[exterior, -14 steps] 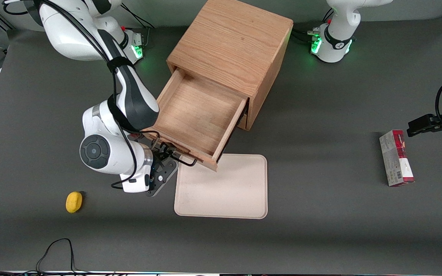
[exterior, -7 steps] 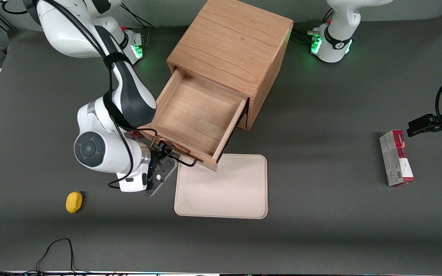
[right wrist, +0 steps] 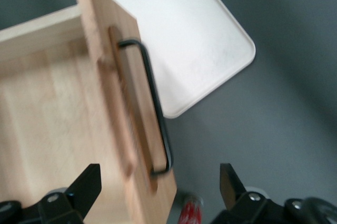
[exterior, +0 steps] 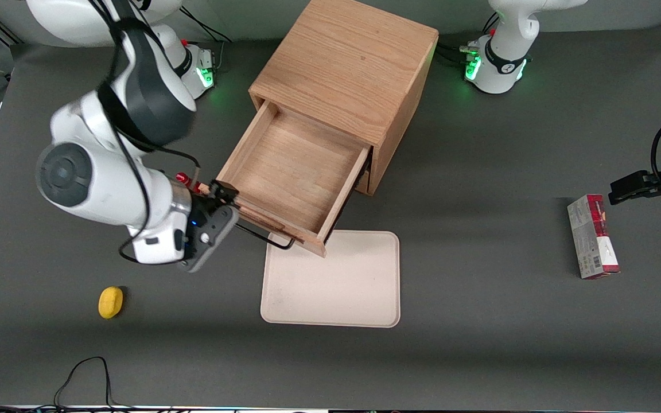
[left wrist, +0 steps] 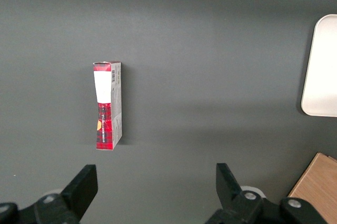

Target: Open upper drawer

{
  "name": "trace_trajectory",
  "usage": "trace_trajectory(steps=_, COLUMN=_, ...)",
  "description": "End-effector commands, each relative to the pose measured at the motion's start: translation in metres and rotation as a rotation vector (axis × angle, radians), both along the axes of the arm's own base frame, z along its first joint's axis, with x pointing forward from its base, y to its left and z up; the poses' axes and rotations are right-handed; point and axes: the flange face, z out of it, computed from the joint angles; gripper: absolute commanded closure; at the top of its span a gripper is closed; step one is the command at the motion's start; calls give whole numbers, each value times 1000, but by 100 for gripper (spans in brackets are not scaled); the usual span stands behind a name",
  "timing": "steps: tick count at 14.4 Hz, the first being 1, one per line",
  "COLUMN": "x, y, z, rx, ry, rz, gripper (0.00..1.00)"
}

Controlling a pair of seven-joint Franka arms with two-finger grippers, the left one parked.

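The upper drawer (exterior: 296, 172) stands pulled far out of the light oak cabinet (exterior: 348, 69), its wooden inside bare. Its thin black bar handle (exterior: 264, 238) runs along the drawer front, above the edge of a cream tray. My right gripper (exterior: 218, 192) hovers open over the end of the drawer front nearest the working arm's end of the table, holding nothing. In the right wrist view the drawer (right wrist: 52, 113) and its handle (right wrist: 152, 113) lie below the two spread fingers (right wrist: 89, 182), and the handle is free of them.
A cream tray (exterior: 330, 281) lies flat in front of the open drawer, nearer the front camera. A small yellow object (exterior: 111, 302) sits toward the working arm's end. A red and white box (exterior: 593, 236) lies toward the parked arm's end.
The gripper has risen, still open. The drawer stays open as it was.
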Motion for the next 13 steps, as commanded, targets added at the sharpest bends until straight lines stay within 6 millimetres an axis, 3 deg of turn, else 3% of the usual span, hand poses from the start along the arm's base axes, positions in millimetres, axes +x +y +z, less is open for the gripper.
trace_trajectory(steps=1, x=-20, y=-43, z=39, rx=-45, ry=29, rz=-32, gripper=0)
trace_trajectory(steps=3, x=-28, y=-75, z=53, rx=-57, ry=32, rz=-83, gripper=0)
trace_trajectory(steps=6, x=-42, y=-127, z=57, rx=-77, ry=58, rz=-160, gripper=0)
trace_trajectory(steps=10, x=-58, y=-175, z=73, rx=-193, ry=40, rz=-341, gripper=0)
trace_trajectory(steps=13, x=-68, y=-197, z=80, rx=-230, ry=-8, rz=-501, gripper=0)
